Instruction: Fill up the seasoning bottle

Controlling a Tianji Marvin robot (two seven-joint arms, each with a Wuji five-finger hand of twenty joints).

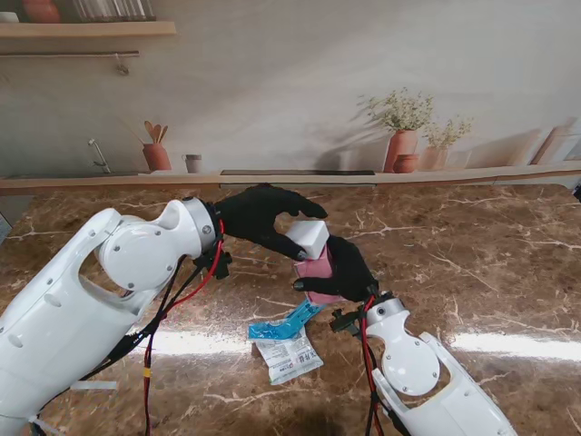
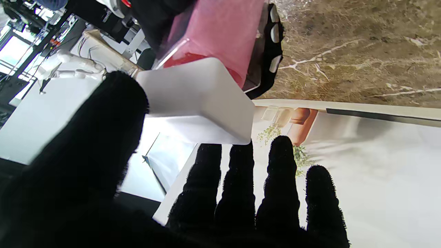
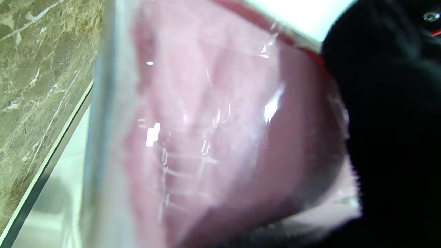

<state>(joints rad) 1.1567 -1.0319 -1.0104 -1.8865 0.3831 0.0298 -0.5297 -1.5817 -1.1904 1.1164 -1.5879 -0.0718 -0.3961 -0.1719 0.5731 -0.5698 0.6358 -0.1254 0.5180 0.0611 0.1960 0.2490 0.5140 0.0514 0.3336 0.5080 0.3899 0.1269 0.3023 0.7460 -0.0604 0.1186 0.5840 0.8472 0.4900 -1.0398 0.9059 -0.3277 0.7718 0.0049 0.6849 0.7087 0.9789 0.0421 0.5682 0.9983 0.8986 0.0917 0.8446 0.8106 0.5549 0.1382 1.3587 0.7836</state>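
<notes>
A clear seasoning bottle (image 1: pixel 315 268) with pink contents is held above the table's middle, my right hand (image 1: pixel 351 272) shut around its body. A white square lid (image 1: pixel 309 239) sits tilted at the bottle's top, my left hand (image 1: pixel 259 218) closing around it from the left. In the left wrist view the thumb of that hand (image 2: pixel 103 165) is beside the lid (image 2: pixel 196 103), and the other fingers reach under it; the pink bottle (image 2: pixel 220 31) lies beyond. The right wrist view is filled by the bottle (image 3: pixel 213 131) against my black-gloved right hand (image 3: pixel 389 137).
A torn blue and white seasoning packet (image 1: pixel 286 350) lies flat on the brown marble table (image 1: pixel 472 245), nearer to me than the bottle. The table's far edge meets a wall with printed kitchen scenery.
</notes>
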